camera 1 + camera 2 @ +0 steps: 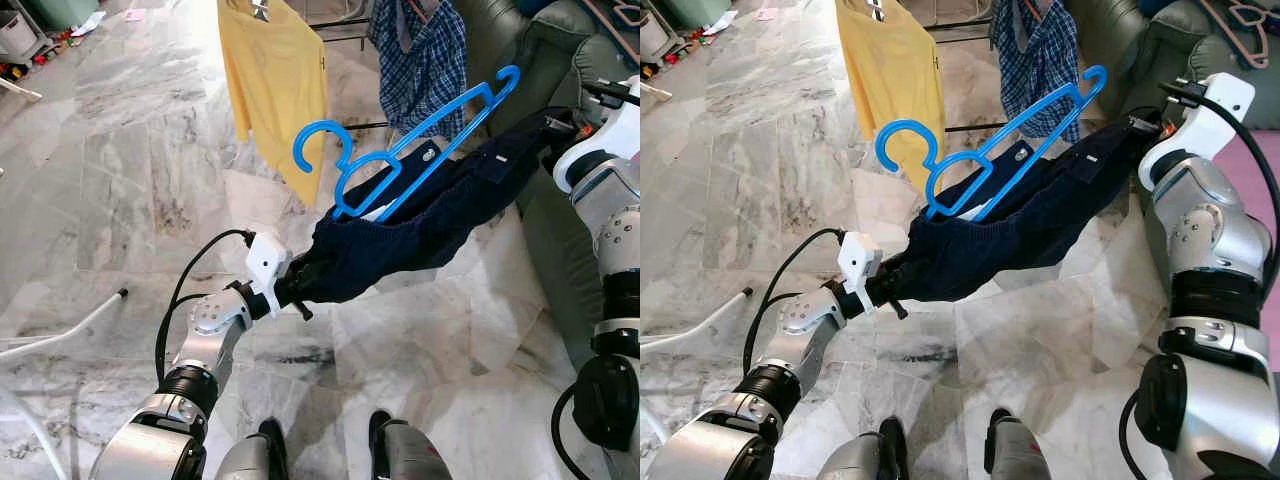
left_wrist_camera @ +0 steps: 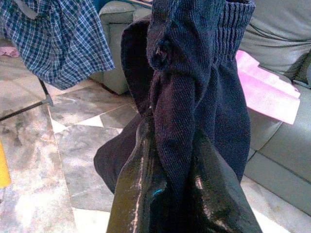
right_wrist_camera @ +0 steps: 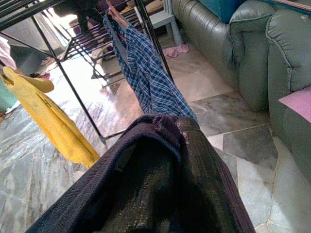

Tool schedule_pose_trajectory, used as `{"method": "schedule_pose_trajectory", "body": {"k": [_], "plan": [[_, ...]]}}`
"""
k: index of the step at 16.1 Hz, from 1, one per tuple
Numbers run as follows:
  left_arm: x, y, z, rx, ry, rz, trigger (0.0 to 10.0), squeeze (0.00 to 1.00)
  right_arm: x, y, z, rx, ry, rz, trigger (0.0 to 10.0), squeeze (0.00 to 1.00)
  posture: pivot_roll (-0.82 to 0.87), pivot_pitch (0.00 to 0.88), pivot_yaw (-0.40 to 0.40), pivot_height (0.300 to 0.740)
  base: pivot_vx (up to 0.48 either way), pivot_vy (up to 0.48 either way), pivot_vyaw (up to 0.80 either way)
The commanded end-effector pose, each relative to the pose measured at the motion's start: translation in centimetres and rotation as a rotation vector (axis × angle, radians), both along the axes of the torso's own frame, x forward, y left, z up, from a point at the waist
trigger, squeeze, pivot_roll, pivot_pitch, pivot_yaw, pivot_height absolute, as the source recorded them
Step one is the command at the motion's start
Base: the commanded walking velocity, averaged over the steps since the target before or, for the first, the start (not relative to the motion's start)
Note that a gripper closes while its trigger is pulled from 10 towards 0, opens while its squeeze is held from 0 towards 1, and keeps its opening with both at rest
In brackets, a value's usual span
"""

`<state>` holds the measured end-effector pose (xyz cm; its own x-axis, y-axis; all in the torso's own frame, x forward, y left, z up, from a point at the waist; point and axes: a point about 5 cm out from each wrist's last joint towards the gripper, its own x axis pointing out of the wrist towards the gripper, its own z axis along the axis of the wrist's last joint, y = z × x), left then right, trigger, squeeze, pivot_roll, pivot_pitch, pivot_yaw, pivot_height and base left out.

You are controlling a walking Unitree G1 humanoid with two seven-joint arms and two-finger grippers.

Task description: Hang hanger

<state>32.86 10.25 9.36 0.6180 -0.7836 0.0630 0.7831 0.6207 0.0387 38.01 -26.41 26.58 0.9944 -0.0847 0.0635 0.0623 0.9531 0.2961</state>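
A blue plastic hanger (image 1: 400,150) lies partly inside a pair of dark navy trousers (image 1: 420,225), its hook (image 1: 318,150) sticking out toward the left and one shoulder end (image 1: 500,85) pointing up to the right. The trousers hang stretched between my two arms at chest height. My left gripper (image 1: 298,285) is shut on the trousers' lower left end; in the left wrist view the cloth is bunched between the black fingers (image 2: 133,194). My right gripper (image 1: 1145,135) holds the upper right end, and the fabric (image 3: 160,170) drapes over its fingers.
A black drying rack (image 3: 73,82) stands ahead with a yellow shirt (image 1: 275,90) and a blue plaid shirt (image 1: 420,60) hanging on it. A green sofa (image 1: 545,60) with something pink (image 2: 267,90) on it runs along the right. A white pole (image 1: 70,330) lies on the marble floor at left.
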Motion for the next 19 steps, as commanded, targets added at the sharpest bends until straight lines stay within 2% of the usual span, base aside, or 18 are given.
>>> {"method": "schedule_pose_trajectory", "body": {"k": [1, 2, 3, 4, 7, 9, 12, 14, 15, 17, 18, 19], "plan": [[-1.6, 4.1, -3.7, 0.02, 0.17, 0.142, 0.0, 0.0, -2.1, -3.6, 4.9, -0.029, -0.188, -0.184, 0.0, 0.0, -0.21, 0.26, 0.057, 0.74, 0.0, 0.0, 0.0], [-1.6, 3.9, -3.6, 0.018, 0.16, 0.122, 0.0, 0.0, -2.1, -3.6, 4.9, -0.03, -0.187, -0.186, 0.0, 0.0, -0.21, 0.261, 0.057, 0.74, 0.0, 0.0, 0.0], [-1.3, 1.8, -2.8, -0.062, 0.156, 0.06, 0.0, 0.0, -1.6, -1.1, -6.4, -0.13, 0.19, -0.048, 0.0, 0.0, -0.22, 0.261, 0.047, 0.74, 0.0, 0.0, 0.0], [-1.3, 1.4, -2.8, -0.071, 0.161, 0.064, 0.0, 0.0, -1.9, -0.3, -8.5, -0.137, 0.245, -0.02, 0.0, 0.0, -0.22, 0.26, 0.045, 0.74, 0.0, 0.0, 0.0], [-1.1, 1.4, -2.8, -0.086, 0.159, 0.116, 0.0, 0.0, -2.4, 1.3, -11.0, -0.133, 0.284, -0.005, 0.0, 0.0, -0.21, 0.253, 0.041, 0.74, 0.0, 0.0, 0.0], [-0.8, 1.4, -2.4, -0.099, 0.15, 0.118, 0.0, 0.0, -2.6, 1.7, -11.7, -0.14, 0.289, -0.002, 0.0, 0.0, -0.21, 0.251, 0.041, 0.74, 0.0, 0.0, 0.0], [-0.5, 1.4, -0.9, -0.107, 0.097, 0.018, 0.0, 0.0, -2.7, 1.5, -12.9, -0.133, 0.325, -0.011, 0.0, 0.0, -0.2, 0.256, 0.045, 0.74, 0.0, 0.0, 0.0], [0.1, 1.9, 0.3, -0.142, 0.072, 0.006, 0.0, 0.0, -2.8, 1.5, -13.9, -0.068, 0.372, 0.004, 0.0, 0.0, -0.2, 0.264, 0.05, 0.74, 0.0, 0.0, 0.0], [0.3, 1.9, 0.8, -0.164, 0.073, -0.021, 0.0, 0.0, -2.8, 1.5, -14.6, -0.035, 0.4, 0.013, 0.0, 0.0, -0.2, 0.266, 0.049, 0.74, 0.0, 0.0, 0.0], [-0.1, 1.6, 1.2, -0.203, 0.128, -0.173, 0.0, 0.0, -2.6, 1.2, -15.2, 0.022, 0.437, -0.014, 0.0, 0.0, -0.21, 0.269, 0.05, 0.74, 0.0, 0.0, 0.0], [-0.2, 1.6, 1.1, -0.198, 0.136, -0.189, 0.0, 0.0, -2.4, 1.1, -15.1, 0.025, 0.435, -0.019, 0.0, 0.0, -0.21, 0.269, 0.05, 0.74, 0.0, 0.0, 0.0], [-0.5, 1.7, 0.5, -0.158, 0.147, -0.201, 0.0, 0.0, -2.1, 0.9, -14.4, 0.019, 0.417, -0.026, 0.0, 0.0, -0.21, 0.269, 0.051, 0.74, 0.0, 0.0, 0.0]]}}
